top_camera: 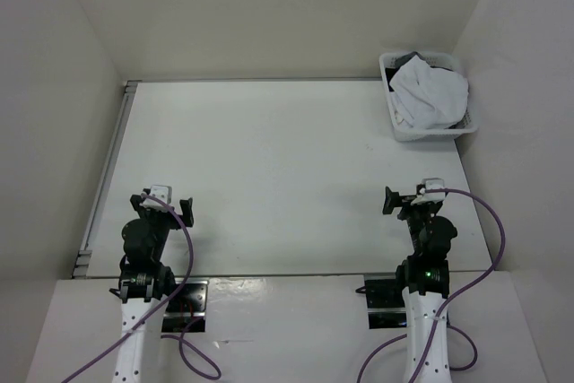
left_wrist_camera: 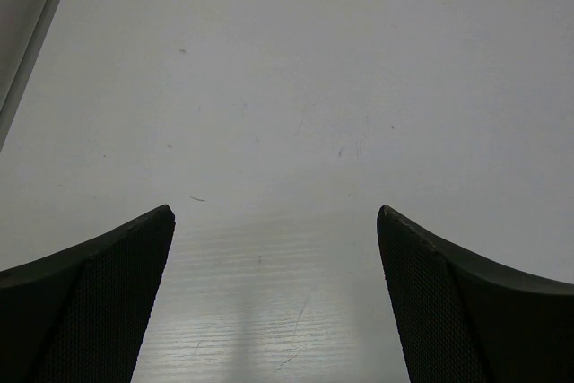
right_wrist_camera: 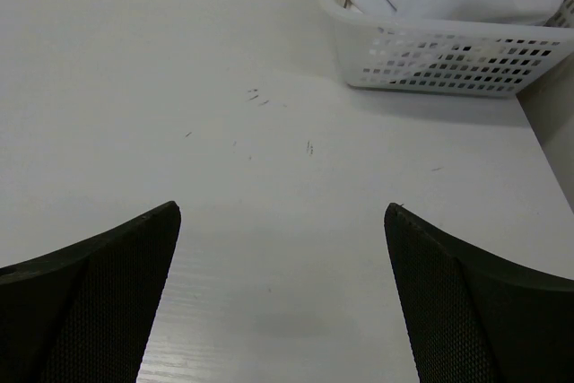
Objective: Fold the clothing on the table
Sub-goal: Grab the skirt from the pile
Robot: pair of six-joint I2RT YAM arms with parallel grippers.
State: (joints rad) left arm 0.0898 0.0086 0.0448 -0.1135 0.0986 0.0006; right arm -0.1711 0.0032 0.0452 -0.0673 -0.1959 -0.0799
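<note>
Top view: one white basket [top_camera: 400, 129] is sitting at the table's [top_camera: 269, 159] far right corner. One white cloth bundle [top_camera: 430, 91] is lying in it, over a dark scrap that may be the clothing [top_camera: 414, 54]; I cannot tell. Left wrist: the left gripper [left_wrist_camera: 273, 213] is hanging spread wide over the tabletop. Right wrist: the right gripper [right_wrist_camera: 282, 208] is gaping likewise, with the basket ahead and to its right.

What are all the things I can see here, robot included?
table: one, white, middle of the view.
metal rail: one, grey, along the table's left edge.
basket: one, white plastic, far right corner of the table.
white cloth: one bundle, white, heaped in the basket.
dark fabric: a glimpse, black, in the basket beneath the white cloth; kind unclear.
cables: two, purple, trailing from the arms.
arms: two, black and white, at the near edge.
left pincer: one, black, open, above the table.
right pincer: one, black, open, facing the basket.
</note>
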